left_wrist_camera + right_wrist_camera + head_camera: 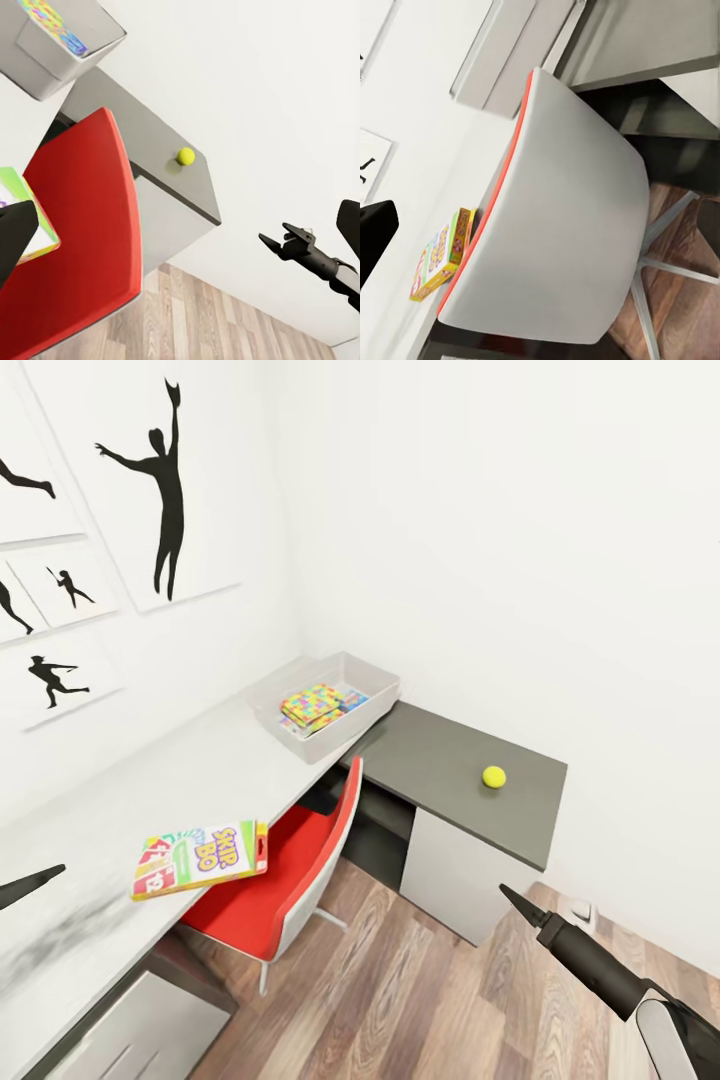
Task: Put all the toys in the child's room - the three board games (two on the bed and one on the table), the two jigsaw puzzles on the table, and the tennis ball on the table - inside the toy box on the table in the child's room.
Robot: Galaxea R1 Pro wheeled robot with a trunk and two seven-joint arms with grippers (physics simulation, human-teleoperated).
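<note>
The toy box [372, 685] sits on the table [200, 760] against the wall, jigsaws [311, 706] inside. The Skip-Bo box [200, 857] overhangs the table's front edge, above the chair [290, 870]. The ball [493, 776] lies on the lower section, right of the toy box.

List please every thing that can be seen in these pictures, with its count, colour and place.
Skip-Bo board game: one, green and white, on the white table top, overhanging its front edge.
Jigsaw puzzles: multicolour, count unclear, inside the toy box.
Toy box: one, light grey, at the far end of the white table.
Tennis ball: one, yellow-green, on the lower dark grey section.
Chair: one, red seat with grey back, pushed under the table.
Silhouette pictures: several, black on white, on the wall.
Floor: wood planks.
Left gripper: black fingers, near the table.
Right gripper: black fingers, above the floor.
</note>
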